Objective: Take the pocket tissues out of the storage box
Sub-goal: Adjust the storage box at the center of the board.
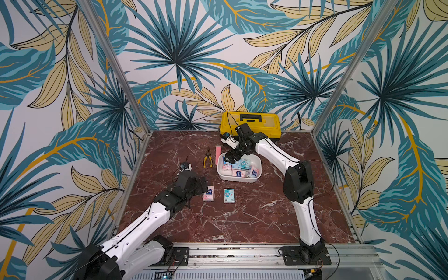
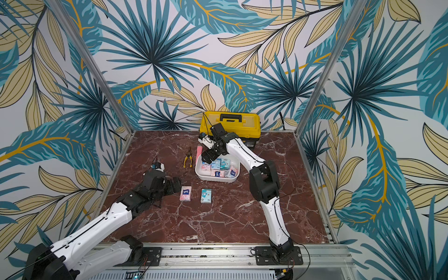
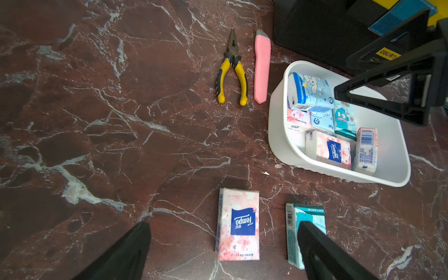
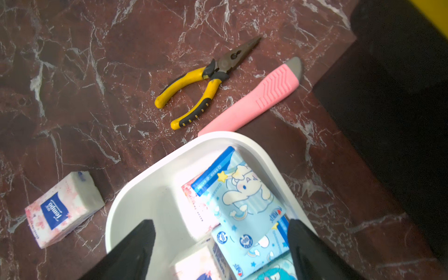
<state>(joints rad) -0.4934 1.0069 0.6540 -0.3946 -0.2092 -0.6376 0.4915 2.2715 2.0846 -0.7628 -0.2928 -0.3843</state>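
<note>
- One shallow white plastic storage box (image 1: 236,179) with rounded corners sits on the red marble tabletop (image 1: 242,218).
- Six plastic-wrapped pocket tissue packs (image 3: 310,93) lie inside it: pink, light blue and teal.
- Two more lie flat outside, nearer the arm bases: one pink pack (image 1: 208,193) and one teal pack (image 1: 229,196), side by side but apart.
- The left gripper (image 1: 203,185) is spread wide and empty, just beside the pink pack.
- The right gripper (image 4: 220,223) has its jaws apart above the box's packs, gripping nothing.
- One pair of yellow-handled pliers (image 1: 207,157) and one long pink bar (image 1: 218,151) lie to the left of the box, and one yellow toolbox (image 1: 251,121) lies beyond it.

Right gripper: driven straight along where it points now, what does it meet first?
Probably the light blue cartoon pack lying uppermost in the storage box: the open right gripper points down onto it. Depth is hard to judge.
</note>
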